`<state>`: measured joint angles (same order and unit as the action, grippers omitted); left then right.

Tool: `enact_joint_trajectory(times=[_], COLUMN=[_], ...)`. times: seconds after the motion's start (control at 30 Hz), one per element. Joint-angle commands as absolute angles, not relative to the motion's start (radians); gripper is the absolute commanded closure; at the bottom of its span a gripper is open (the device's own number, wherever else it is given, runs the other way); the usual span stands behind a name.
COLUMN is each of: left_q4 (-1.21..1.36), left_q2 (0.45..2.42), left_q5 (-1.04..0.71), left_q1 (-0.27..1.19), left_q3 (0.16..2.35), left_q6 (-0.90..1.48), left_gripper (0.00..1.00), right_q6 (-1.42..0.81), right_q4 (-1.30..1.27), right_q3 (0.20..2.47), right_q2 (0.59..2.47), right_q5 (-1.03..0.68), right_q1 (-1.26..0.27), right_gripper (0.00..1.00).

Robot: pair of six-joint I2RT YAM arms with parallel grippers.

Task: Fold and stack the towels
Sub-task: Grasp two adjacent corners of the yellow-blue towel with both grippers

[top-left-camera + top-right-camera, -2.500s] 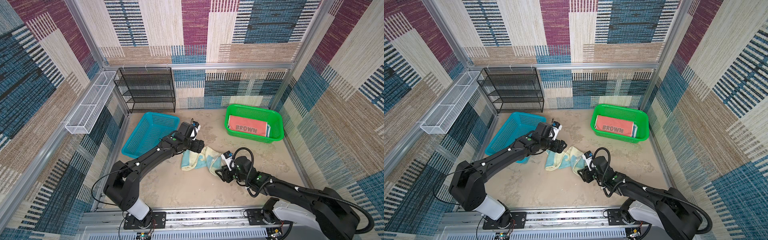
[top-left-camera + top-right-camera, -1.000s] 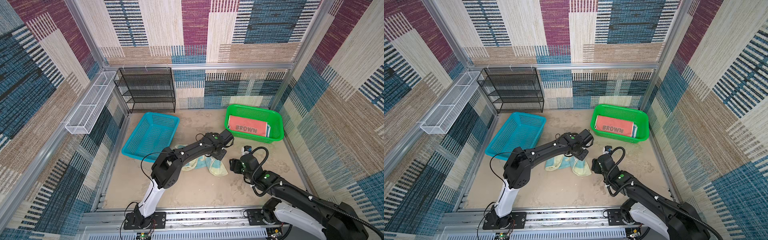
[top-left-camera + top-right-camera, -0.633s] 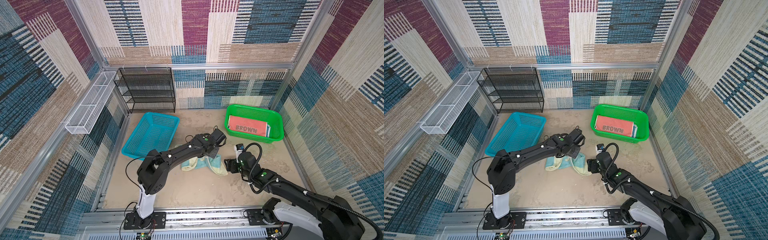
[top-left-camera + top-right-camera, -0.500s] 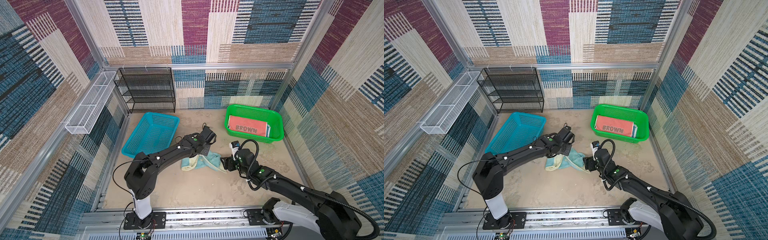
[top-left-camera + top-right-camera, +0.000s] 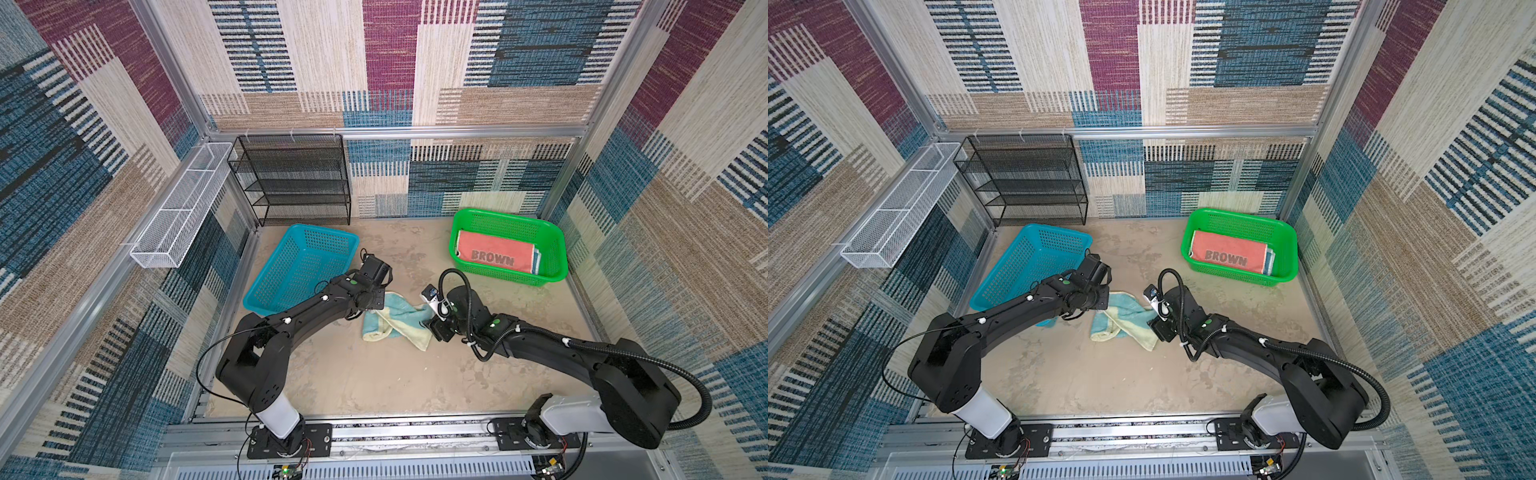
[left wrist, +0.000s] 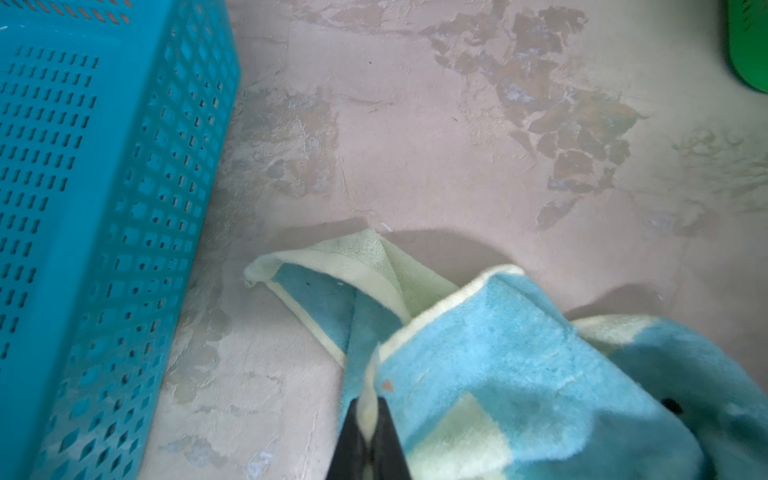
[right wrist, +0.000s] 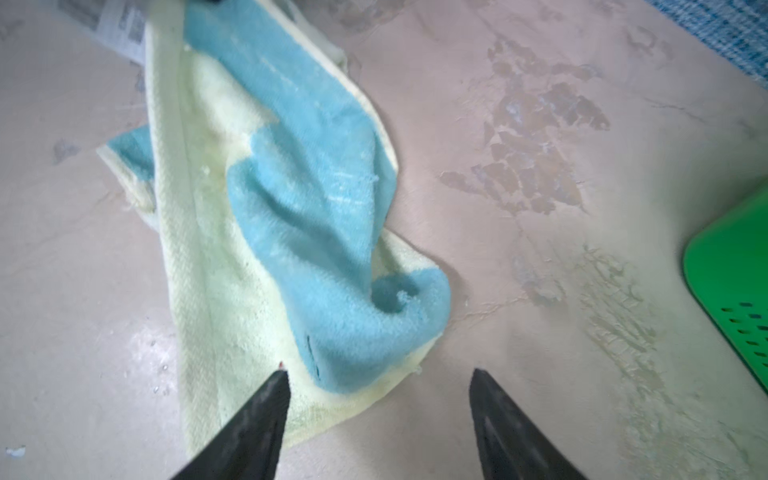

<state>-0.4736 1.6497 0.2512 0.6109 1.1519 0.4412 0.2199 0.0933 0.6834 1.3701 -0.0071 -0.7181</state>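
in a top view, on the middle of the worktop (image 5: 374,386), the blue-and-cream towel (image 5: 397,322) lies crumpled. in the left wrist view, the left hand (image 6: 368,415) is clenched on its cream edge. in the right wrist view, the right hand (image 7: 380,374) stands released at its corner.

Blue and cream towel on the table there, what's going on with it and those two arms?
The left end effector is shut on an edge of the crumpled, unfolded blue and cream towel. The right end effector stands open at the towel's opposite corner, not gripping it. A coral towel lettered BROWN sits folded in the green basket.
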Motion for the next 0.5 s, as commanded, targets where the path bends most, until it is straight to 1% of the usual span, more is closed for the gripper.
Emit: enact_joint_trajectory(times=[0.0, 0.17, 0.4, 0.47], left_q4=[-0.430, -0.414, -0.391, -0.394], left_q2=[1.661, 1.681, 1.710, 1.719], left_q5=[0.209, 0.185, 0.150, 0.145], left_q1=[0.603, 0.591, 0.575, 0.570], left_q3=[1.149, 1.149, 1.146, 1.152], left_q6=[0.443, 0.436, 0.425, 0.420], left_gripper=[1.00, 1.00, 1.00, 1.00], right_q6=[0.273, 0.165, 0.042, 0.036], right_q4=[0.126, 0.127, 0.221, 0.234], right_q3=[0.692, 0.704, 0.763, 0.771], right_q2=[1.380, 1.424, 1.555, 1.584], right_q5=[-0.042, -0.062, -0.044, -0.051], right_q1=[-0.770, -0.843, -0.854, -0.855], right_gripper=[0.30, 0.32, 0.33, 0.36])
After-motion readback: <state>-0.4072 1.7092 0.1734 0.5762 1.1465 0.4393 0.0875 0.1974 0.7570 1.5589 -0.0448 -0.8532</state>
